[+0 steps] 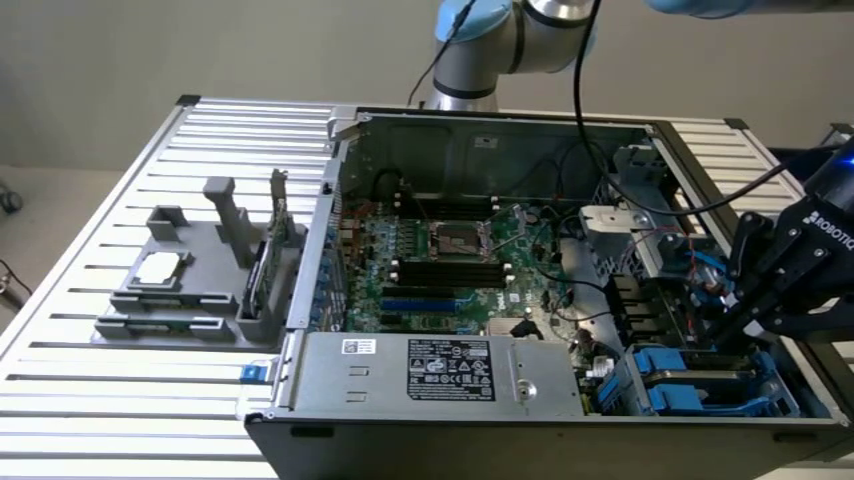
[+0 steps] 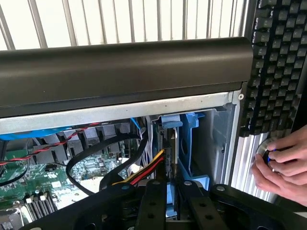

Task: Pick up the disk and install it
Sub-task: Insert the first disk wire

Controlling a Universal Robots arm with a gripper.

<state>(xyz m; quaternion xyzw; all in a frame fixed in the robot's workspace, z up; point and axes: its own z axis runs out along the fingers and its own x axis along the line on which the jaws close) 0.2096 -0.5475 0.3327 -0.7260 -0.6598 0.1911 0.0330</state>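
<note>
While we look down into the open case (image 1: pixel 350 140), our gripper (image 1: pixel 727 325) is parked low over the drive bay corner at the exterior view's right, right above the blue carriers (image 1: pixel 681 385). In the wrist view the disk (image 2: pixel 171 158) stands on edge straight out ahead of the fingers (image 2: pixel 151 206), its thin side facing us, blue frame around it, long axis running down into the bay slot. So it sits in line with the jaws, not off to one side. Fingers look nearly closed, pinched in on the near end of the disk, though the contact itself is partly hidden behind the black finger links, so we'd call it a grip, not swear to it. Red and yellow wires (image 2: pixel 144 170) run just beside the disk. A person's hand (image 2: pixel 283 163) rests on something by the keyboard (image 2: pixel 278 62)
</note>
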